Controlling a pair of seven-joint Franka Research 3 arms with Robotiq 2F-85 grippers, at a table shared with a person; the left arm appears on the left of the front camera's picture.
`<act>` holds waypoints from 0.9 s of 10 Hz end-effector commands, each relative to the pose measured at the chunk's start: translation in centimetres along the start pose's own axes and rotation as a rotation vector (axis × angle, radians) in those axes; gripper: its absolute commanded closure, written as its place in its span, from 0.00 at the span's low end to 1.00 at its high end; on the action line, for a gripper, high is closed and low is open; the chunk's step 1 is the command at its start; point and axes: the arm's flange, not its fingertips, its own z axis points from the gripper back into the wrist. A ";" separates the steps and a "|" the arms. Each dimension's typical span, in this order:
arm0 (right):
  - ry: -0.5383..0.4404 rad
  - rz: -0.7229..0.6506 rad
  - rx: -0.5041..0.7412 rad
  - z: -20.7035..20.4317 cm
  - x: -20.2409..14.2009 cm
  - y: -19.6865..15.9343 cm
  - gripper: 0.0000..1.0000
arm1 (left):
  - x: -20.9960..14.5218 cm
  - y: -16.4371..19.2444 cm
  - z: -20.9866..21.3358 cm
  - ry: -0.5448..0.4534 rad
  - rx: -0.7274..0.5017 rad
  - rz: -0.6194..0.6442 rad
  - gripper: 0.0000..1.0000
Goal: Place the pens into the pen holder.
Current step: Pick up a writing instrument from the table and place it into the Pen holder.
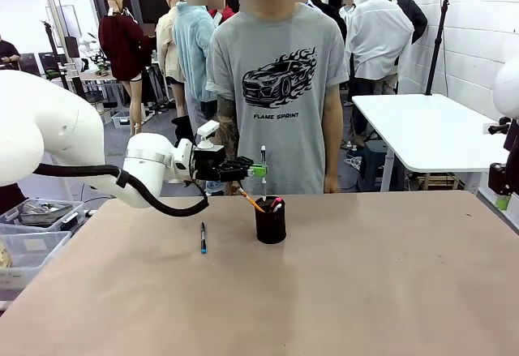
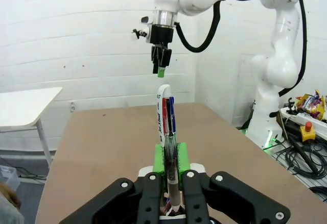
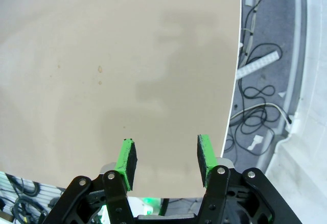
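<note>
My left gripper is shut on a white pen, held upright just above and a little behind the black mesh pen holder. In the left wrist view the white pen sticks out past the green pads of that gripper. An orange pen and a red-tipped pen stand in the holder. A dark pen with a blue end lies on the table to the holder's left. My right gripper is open over the table's right edge, holding nothing.
A person in a grey T-shirt stands at the far side, arms down. Clear plastic bins sit off the table's left. A white table stands at the back right. Cables lie on the floor beyond the right edge.
</note>
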 end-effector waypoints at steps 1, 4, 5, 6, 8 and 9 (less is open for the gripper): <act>-0.001 -0.001 0.006 0.0 0.0 0.0 0.39 | -0.2 1.1 -0.6 0.035 -0.016 0.018 1.00; -0.001 -0.001 0.006 0.0 0.0 0.0 0.39 | -1.3 1.6 -0.8 0.091 -0.007 0.010 1.00; -0.001 -0.001 0.006 0.0 0.0 0.0 0.39 | -1.3 1.7 -0.6 0.095 -0.002 0.008 0.96; -0.001 -0.001 0.006 0.0 0.0 0.0 0.39 | -1.2 1.8 -0.5 0.095 -0.003 0.007 0.83; -0.001 -0.001 0.006 0.0 0.0 0.0 0.39 | -0.2 1.3 -0.4 0.076 -0.005 -0.023 0.64; -0.001 -0.001 0.006 0.0 0.0 0.0 0.39 | 0.7 0.9 -0.1 0.067 -0.004 -0.042 0.64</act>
